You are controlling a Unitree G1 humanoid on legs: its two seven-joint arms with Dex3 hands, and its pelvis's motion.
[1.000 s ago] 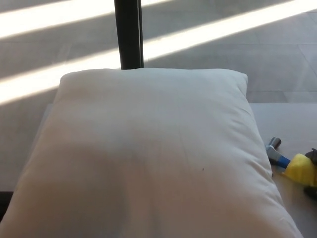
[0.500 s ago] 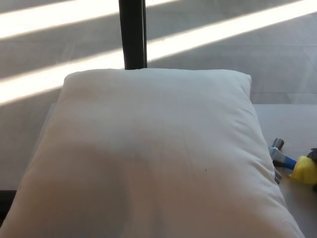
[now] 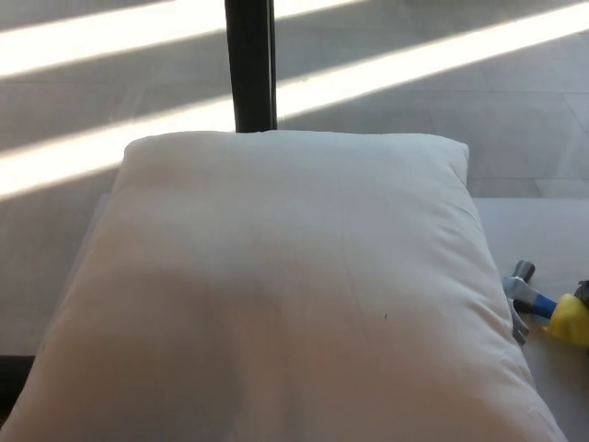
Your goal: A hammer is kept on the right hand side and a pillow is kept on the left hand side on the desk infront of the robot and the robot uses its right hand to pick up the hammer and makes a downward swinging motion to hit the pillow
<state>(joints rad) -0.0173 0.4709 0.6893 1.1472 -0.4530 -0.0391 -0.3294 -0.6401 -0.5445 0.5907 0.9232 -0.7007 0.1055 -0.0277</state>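
The pillow [image 3: 276,285] is lying across most of the desk [image 3: 543,230]. The hammer [image 3: 543,308] is lying just right of it. The right hand [image 3: 583,293] is out of view; I cannot tell its grip.

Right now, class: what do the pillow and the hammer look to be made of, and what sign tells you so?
Pillow: white woven cloth over soft filling, judging by its matt surface, puffy corners and faint creases. Hammer: grey metal head with a dull shine; the blue and yellow handle looks like plastic or rubber, though too little shows to be sure.
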